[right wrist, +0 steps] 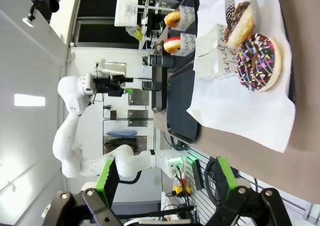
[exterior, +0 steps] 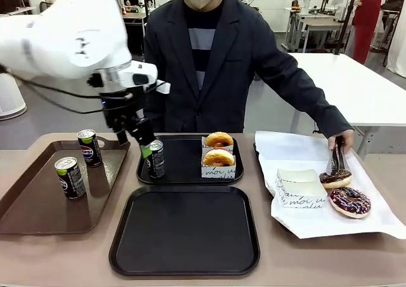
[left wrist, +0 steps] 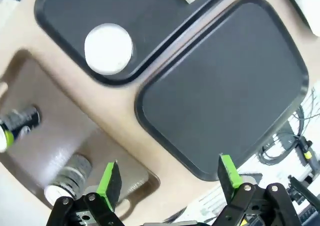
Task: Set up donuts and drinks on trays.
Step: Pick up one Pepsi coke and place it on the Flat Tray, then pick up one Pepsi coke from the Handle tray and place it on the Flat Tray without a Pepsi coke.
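In the front view my left gripper (exterior: 144,143) hangs open just above and in front of a black soda can (exterior: 154,159) that stands on the far black tray (exterior: 184,173). From the left wrist, the open gripper (left wrist: 170,178) holds nothing, and the can's silver top (left wrist: 108,48) is well ahead of the fingers. A golden donut and a red-iced one in white sleeves (exterior: 219,140) (exterior: 218,159) sit on that tray. The near black tray (exterior: 184,230) is bare. Two more cans (exterior: 89,147) (exterior: 70,177) stand on the brown tray (exterior: 32,204). My right gripper (right wrist: 165,178) is open and holds nothing.
On white paper (exterior: 298,150) at the right, the person's hand (exterior: 339,138) grips a chocolate donut (exterior: 335,178) with tongs. A sprinkled chocolate donut (exterior: 349,202) and a stack of paper sleeves (exterior: 299,188) lie beside it.
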`<action>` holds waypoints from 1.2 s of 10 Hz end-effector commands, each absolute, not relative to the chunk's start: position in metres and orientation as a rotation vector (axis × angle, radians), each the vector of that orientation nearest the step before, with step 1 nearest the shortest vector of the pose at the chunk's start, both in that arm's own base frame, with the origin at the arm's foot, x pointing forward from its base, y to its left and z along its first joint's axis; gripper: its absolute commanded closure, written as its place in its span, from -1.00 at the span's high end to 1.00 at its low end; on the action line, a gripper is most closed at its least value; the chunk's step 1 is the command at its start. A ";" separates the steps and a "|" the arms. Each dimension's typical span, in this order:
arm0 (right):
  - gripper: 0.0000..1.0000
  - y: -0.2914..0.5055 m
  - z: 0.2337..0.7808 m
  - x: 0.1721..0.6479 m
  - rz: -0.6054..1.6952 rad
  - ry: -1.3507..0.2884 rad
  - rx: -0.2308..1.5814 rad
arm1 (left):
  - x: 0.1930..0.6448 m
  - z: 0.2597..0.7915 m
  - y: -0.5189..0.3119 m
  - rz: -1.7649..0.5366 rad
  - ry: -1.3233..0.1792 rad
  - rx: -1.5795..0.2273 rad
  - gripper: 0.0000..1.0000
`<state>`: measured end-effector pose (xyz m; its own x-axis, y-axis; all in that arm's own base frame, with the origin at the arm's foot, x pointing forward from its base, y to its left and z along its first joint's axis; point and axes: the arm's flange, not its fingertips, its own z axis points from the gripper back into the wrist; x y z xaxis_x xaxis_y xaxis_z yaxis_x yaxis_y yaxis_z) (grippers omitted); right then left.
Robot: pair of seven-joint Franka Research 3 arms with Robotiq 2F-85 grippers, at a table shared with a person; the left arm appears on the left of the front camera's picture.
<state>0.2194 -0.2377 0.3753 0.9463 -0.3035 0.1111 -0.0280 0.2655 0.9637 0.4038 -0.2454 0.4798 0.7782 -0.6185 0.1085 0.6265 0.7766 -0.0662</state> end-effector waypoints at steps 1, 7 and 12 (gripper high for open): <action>1.00 -0.238 0.376 0.216 -0.174 -0.294 1.294 | 0.370 0.470 -0.218 -0.527 -0.205 -0.109 1.00; 1.00 -0.238 0.376 0.216 -0.174 -0.294 1.294 | 0.364 0.468 -0.204 -0.496 -0.186 -0.129 1.00; 1.00 -0.238 0.376 0.216 -0.174 -0.294 1.294 | 0.362 0.467 -0.203 -0.488 -0.190 -0.135 1.00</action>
<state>0.2194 -0.2377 0.3753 0.9463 -0.3035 0.1114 -0.0282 0.2656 0.9637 0.3616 -0.2029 0.4671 0.8666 -0.4517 0.2121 0.4766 0.8751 -0.0835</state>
